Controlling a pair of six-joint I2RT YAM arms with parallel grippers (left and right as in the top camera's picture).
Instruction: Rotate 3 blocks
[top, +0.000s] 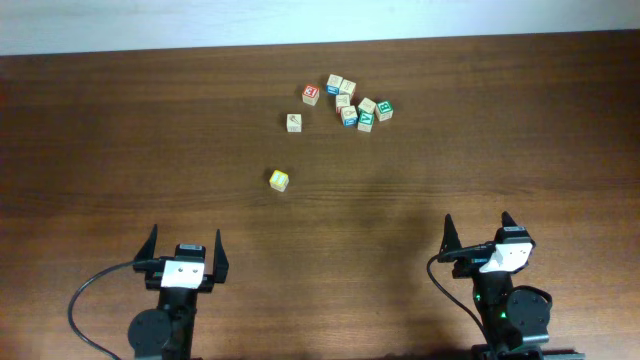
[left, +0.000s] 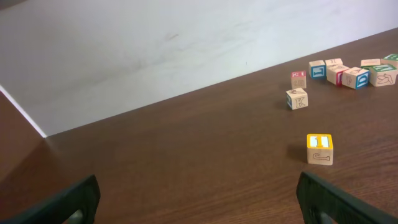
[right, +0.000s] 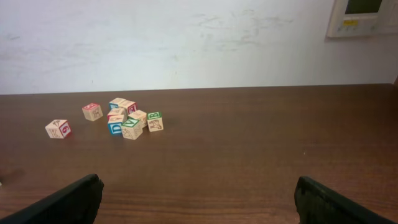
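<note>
Dark wood surface (top: 120, 130) fills the overhead view, with a white wall (right: 186, 37) behind it in the wrist views.

Item 1. My left tool (top: 186, 238) sits at the near edge, jaws spread wide and empty. Nothing lies between its fingers.

Item 2. The yellow-faced block (top: 279, 180) stands alone in open space, ahead and to the right of the left tool, well apart from every other cube. It is flat on the surface.

Item 3. The plain tan block (top: 294, 122) lies further back, just left of the main group and touching nothing. The red-faced cube (top: 310, 94), behind it, is not part of the job.

Item 4. The cluster (top: 347, 100) holds the remaining cubes packed close, several touching. The green-faced block (top: 384, 110) sits at its right edge, close against a neighbour.

Item 5. My right tool (top: 478, 222) is likewise at the near edge, jaws wide apart, holding nothing.

Finding: no block is in hand; the work stands at its opening step. In my judgement the yellow-faced block is the easiest first pick. The left tool must reach forward, descend with one finger on each side, close, turn the block and release it. The green-faced block will call for care not to disturb its neighbours.
</note>
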